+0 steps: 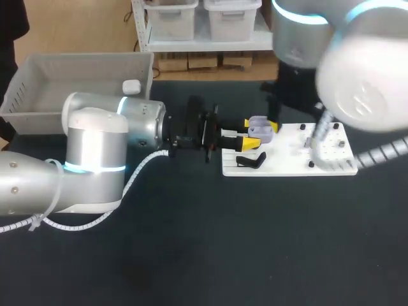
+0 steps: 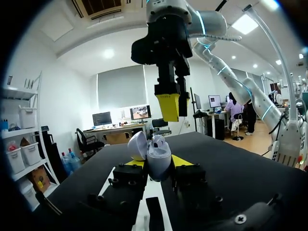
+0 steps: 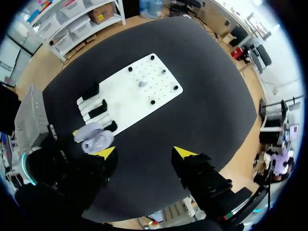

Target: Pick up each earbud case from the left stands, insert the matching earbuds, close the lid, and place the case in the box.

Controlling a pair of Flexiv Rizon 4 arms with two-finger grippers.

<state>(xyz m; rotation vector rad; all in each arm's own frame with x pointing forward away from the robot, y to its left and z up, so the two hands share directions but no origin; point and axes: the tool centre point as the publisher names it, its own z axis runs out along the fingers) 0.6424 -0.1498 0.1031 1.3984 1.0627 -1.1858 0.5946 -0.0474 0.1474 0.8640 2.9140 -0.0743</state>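
A lavender earbud case [image 2: 159, 158] with its lid [image 2: 137, 144] open is held above the white board [image 1: 287, 162], and my left gripper [image 2: 158, 164] is shut on it from both sides. An earbud [image 2: 159, 140] sits in the case's mouth. Higher than the case and off to its right hangs my right gripper [image 3: 144, 153], open with nothing between its fingers; one of its yellow fingertips [image 2: 168, 106] shows in the left wrist view. A loose earbud [image 3: 143, 83] lies on the board. In the head view the case [image 1: 258, 126] is at the board's left end.
Black stands [image 3: 96, 108] occupy the board's left end, one [image 1: 252, 160] just in front of the left gripper. A grey box [image 1: 38, 83] at the back left holds a white case [image 1: 131, 87]. My right arm [image 1: 357, 89] looms over the board's right side.
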